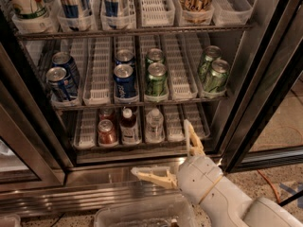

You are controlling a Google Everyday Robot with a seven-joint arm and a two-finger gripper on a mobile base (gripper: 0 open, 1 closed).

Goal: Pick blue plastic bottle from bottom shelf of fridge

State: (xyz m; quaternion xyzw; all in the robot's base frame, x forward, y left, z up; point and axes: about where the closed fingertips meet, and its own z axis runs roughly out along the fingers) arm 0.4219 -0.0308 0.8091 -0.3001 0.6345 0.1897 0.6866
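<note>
The gripper (166,156) hangs low before the fridge (258,74), jaws spread wide, just below the bottom shelf (87,132). There the reddish-brown plastic bottle (128,125) stands upright between a red can (107,132) and a clear water bottle (154,125); the jaws do not touch it.

The reddish-brown plastic bottle (128,126), white-capped and filled with dark liquid, stands upright near the front edge of the bottom shelf (88,132) of the fridge (258,79). The gripper (161,149) hovers outside, fingers spread wide.

White arm (227,200) enters from the near right, angled toward far left. Gripper (161,148) low, centre; fingers (152,176) splayed wide, one pointing left, one pointing far.
</note>
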